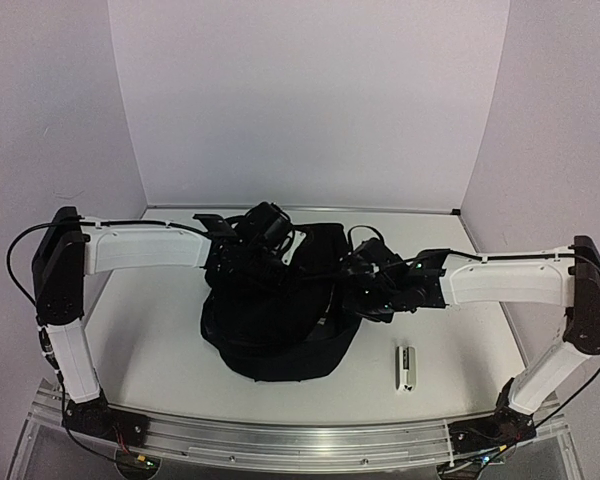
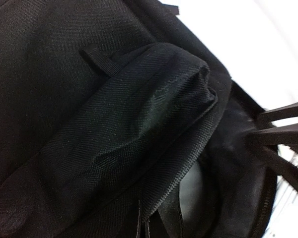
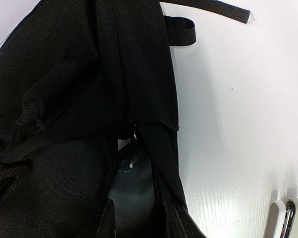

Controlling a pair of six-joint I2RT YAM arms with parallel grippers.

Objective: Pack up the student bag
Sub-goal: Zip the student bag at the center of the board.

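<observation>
The student bag, a large black backpack, lies in the middle of the table with its straps at the back. My left gripper is over the bag's far top. In the left wrist view it is shut on the black zipper edge beside the grey lining. My right gripper is at the bag's right rim. In the right wrist view a black rim strip runs down onto the jaws, beside grey lining. Dark fabric hides the fingers there.
A small white and grey stapler-like object lies on the table right of the bag, and shows in the right wrist view. Loose black straps trail on the table behind the bag. White walls enclose the back and sides.
</observation>
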